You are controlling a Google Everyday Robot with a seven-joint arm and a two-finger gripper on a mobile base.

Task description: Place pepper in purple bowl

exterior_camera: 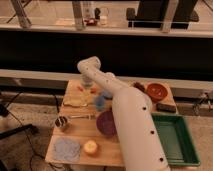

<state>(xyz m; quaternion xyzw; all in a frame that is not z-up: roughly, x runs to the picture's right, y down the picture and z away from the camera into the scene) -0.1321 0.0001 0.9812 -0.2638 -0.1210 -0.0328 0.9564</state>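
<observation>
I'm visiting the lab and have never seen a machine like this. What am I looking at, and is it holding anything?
There is only one picture, taken by a single camera looking down on a wooden table. The big white shape is the robot's one arm. It reaches out, bends, then points down. Its end effector, the grasping part, hangs over the table's far left area, beside a small orange-red piece that may be the pepper. I cannot tell whether it holds anything. Also on the table are a purple bowl partly behind the arm, a blue cloth, a round yellow fruit, a metal cup and a red bowl. A green tray lies at the right.
</observation>
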